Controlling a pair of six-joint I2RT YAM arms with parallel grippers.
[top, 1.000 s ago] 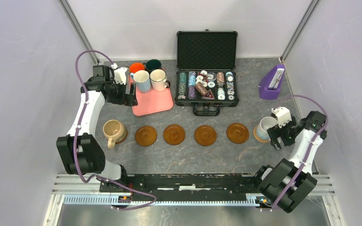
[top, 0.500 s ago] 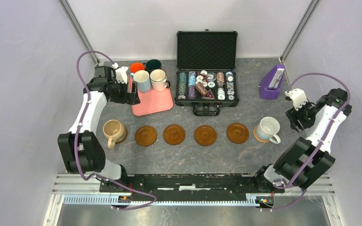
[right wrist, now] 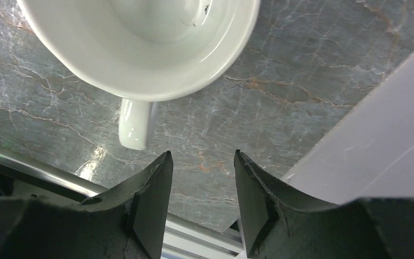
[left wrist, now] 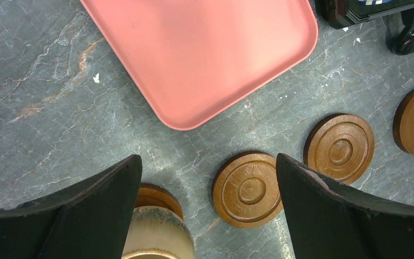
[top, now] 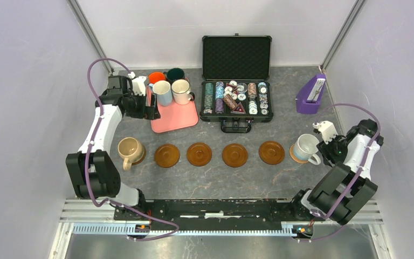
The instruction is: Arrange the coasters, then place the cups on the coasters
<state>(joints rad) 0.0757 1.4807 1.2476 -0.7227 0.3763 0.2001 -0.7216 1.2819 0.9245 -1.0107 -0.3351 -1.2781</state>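
The right tool [right wrist: 202,157] has let go of the white ceramic mug with a pale blue band [top: 305,147], drawn back and half-closed on nothing. The mug stands just ahead of it on the light tan woven coaster [top: 293,155], so that cup looks placed. The left tool [left wrist: 207,162] gapes empty beside the pink plastic tray [top: 175,117].

Tan mug [left wrist: 159,240] cut by bottom edge; coaster [left wrist: 161,195] beneath mostly hidden.

No writing can be read in any view. The poker chips [top: 236,97] at upper centre have printed faces and the purple holder [top: 306,101] at upper right holds a pale card, both too small to read.
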